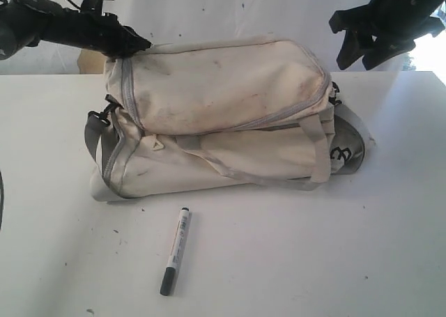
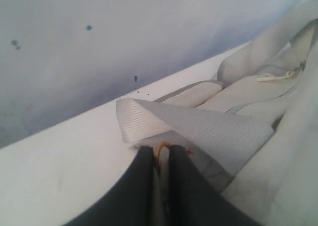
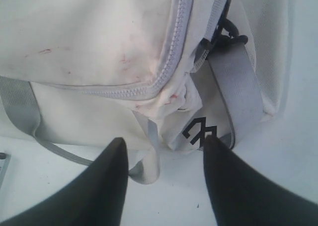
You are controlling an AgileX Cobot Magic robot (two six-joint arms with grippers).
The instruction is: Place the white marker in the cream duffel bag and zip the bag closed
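Note:
The cream duffel bag [image 1: 223, 115] lies on the white table, its grey zipper [image 1: 127, 87] running round the top panel, which looks closed. In front of it the white marker [image 1: 175, 249] rests on the table, dark cap toward the near edge. My left gripper [image 1: 136, 47] is at the bag's back left top corner. In the left wrist view it [image 2: 160, 149] is shut on a thin grey tab with a small yellowish loop [image 2: 162, 145], apparently the zipper pull. My right gripper [image 1: 369, 56] hangs open above the bag's right end [image 3: 198, 107], holding nothing [image 3: 164, 139].
Grey webbing straps [image 1: 94, 132] and black clips [image 3: 226, 30] hang off both ends of the bag. A strap fold [image 2: 198, 126] lies just beyond my left fingers. A white wall [image 2: 99, 47] stands close behind the table's far edge.

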